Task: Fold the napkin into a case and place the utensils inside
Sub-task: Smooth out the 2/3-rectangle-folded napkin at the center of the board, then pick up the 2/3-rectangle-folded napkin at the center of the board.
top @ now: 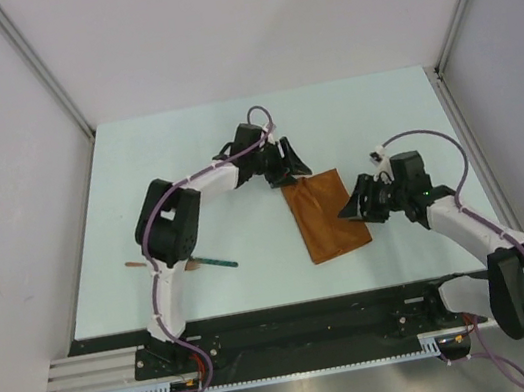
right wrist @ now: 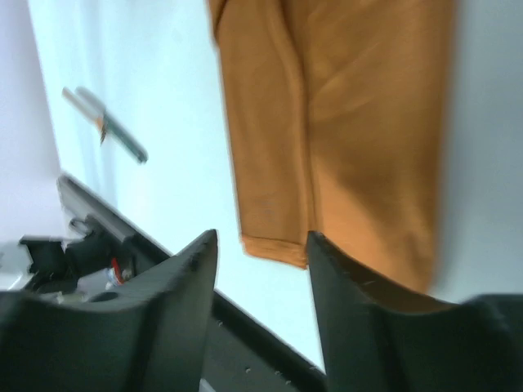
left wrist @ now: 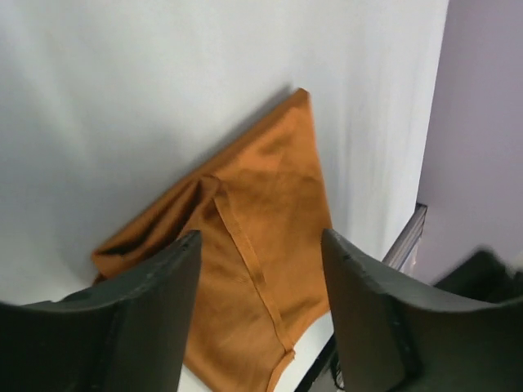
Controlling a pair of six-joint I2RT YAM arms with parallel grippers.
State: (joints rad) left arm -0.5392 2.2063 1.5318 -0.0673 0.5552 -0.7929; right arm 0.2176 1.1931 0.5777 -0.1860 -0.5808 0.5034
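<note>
Right of the tabletop's (top: 183,149) middle, the napkin (top: 325,217) is lying folded into a rectangle; the left gripper (top: 293,172) is hovering wide and empty over its far corner; the right gripper (top: 353,202) is standing parted, holding nothing, beside its right edge; the utensils (top: 215,262) are lying near the left edge.

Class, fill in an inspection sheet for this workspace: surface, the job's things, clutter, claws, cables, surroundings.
Surface: pale table, no stains seen.
Job's things: napkin folded to a rectangle mid-table; utensils lie left of it, outside the cloth.
Clutter: nothing seen.
Claws: left claw open at the napkin's far edge; right claw open at its right edge; neither holds anything.
Cables: purple cables run along both arms.
Surroundings: plain walls, metal frame posts.
</note>
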